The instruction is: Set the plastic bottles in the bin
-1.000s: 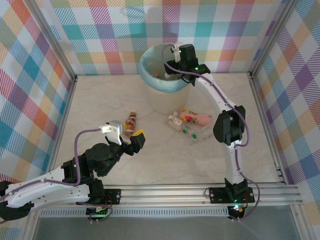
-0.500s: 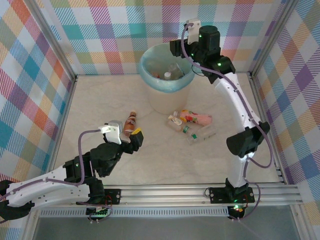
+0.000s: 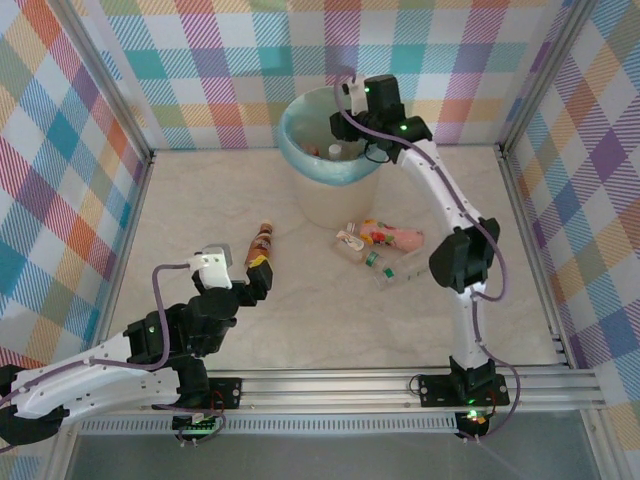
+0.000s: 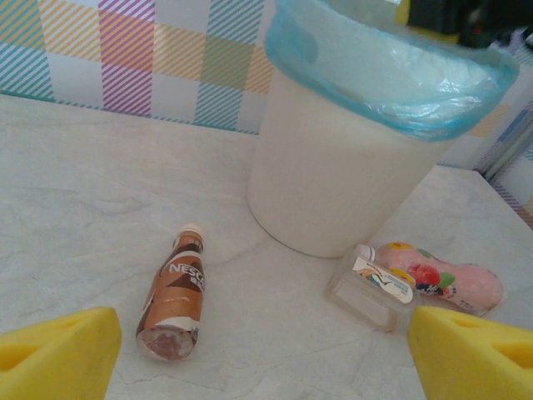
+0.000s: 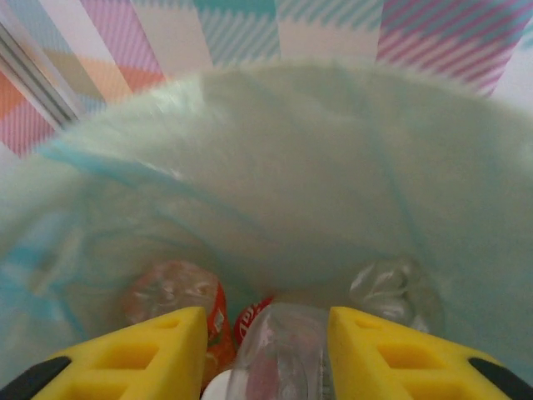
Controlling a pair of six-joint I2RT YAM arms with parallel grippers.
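Two yellow fingers of the left gripper (image 4: 266,358) stand wide apart just before the brown bottle (image 4: 176,292) lying on the table (image 4: 83,192), further on a clear bottle (image 4: 371,287) and a pink bottle (image 4: 441,275) lie close to the bin (image 4: 333,183), above which the right gripper (image 5: 266,333) is opened over bottles (image 5: 179,292) inside.

brown bottle (image 4: 177,293) lies flat before the bin (image 4: 333,179) — pink bottle (image 4: 441,276) and clear bottle (image 4: 371,287) right.

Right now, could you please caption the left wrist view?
Open left gripper facing a brown bottle lying near the bin.
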